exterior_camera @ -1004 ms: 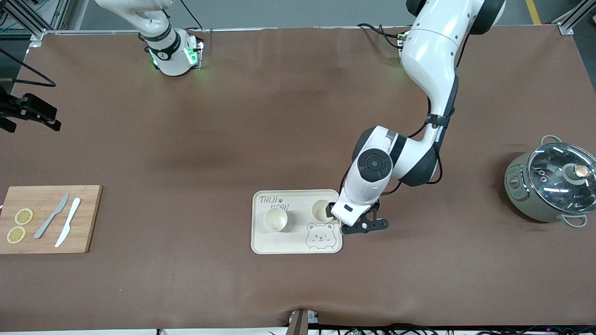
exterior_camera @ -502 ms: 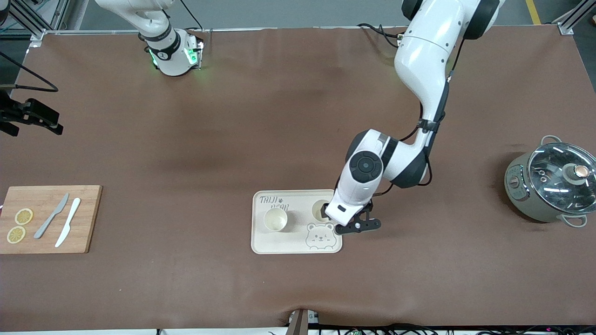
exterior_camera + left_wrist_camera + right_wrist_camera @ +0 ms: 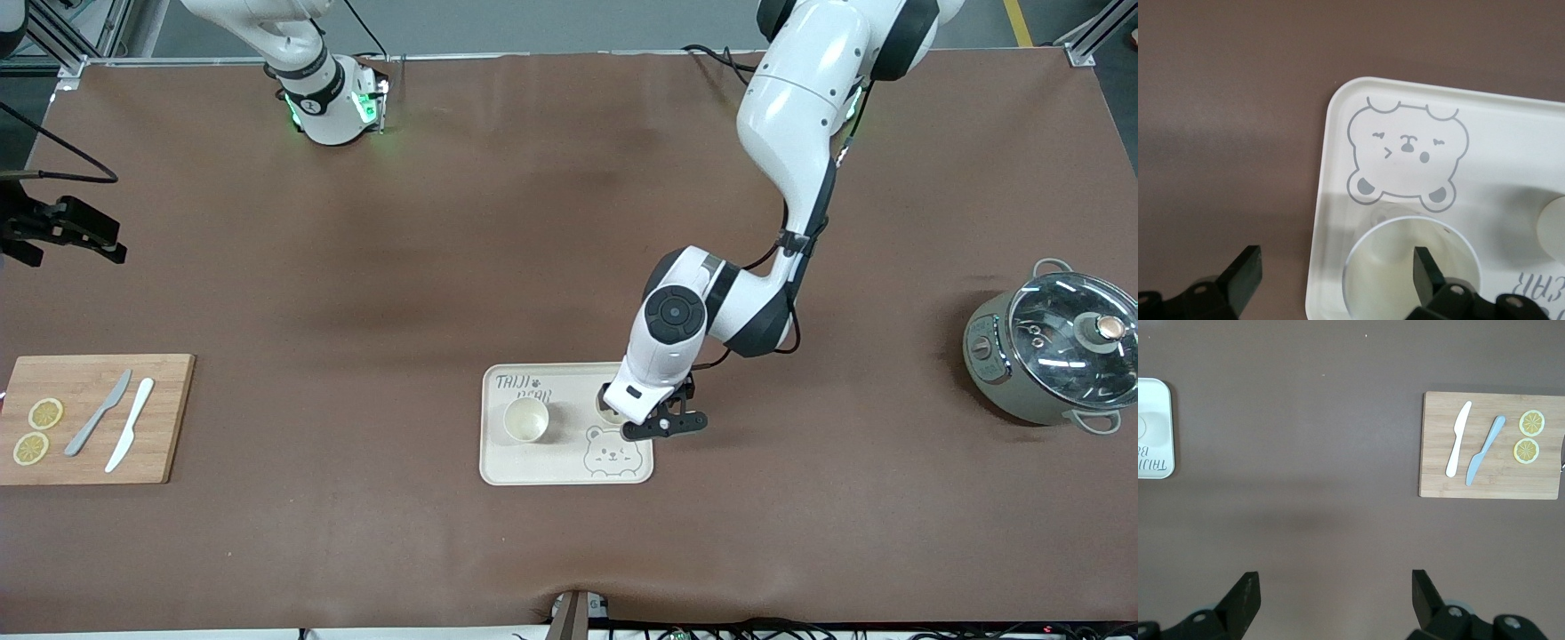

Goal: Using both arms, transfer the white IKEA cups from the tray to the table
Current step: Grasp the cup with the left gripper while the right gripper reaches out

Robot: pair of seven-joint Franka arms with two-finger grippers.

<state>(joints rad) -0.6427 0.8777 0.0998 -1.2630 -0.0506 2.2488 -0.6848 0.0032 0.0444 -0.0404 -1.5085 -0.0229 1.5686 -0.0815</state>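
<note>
My left end effector [image 3: 1335, 270] hangs low over the corner of the cream rectangular tray with the bear drawing [image 3: 569, 473], at the tray's edge toward the left arm's end of the brown bench [image 3: 569, 222]. Its fingers stand wide apart. In the left wrist view one finger [image 3: 1426, 267] is over the mouth of a small cream-white handleless cup [image 3: 1378, 267], and the other is over bare bench just outside the tray rim. That cup stands upright on the tray beside the bear face. Its lower part is cut off in the left wrist view, and from the front my wrist hides most of it. I cannot tell whether the inner finger touches the cup wall.

The second cream-white cup [image 3: 526, 420] stands upright on the same tray, toward the right arm's end of it, apart from the first.

My right end effector [image 3: 1333, 590] waits high over the bench at the right arm's end, fingers spread with nothing between them. Its wrist view takes in the bamboo cutting board [image 3: 1491, 447] carrying a white knife [image 3: 1458, 440], a grey knife [image 3: 1485, 450] and two lemon slices [image 3: 1531, 423]. A grey-green glass-lidded pot [image 3: 1049, 347] sits at the left arm's end.
</note>
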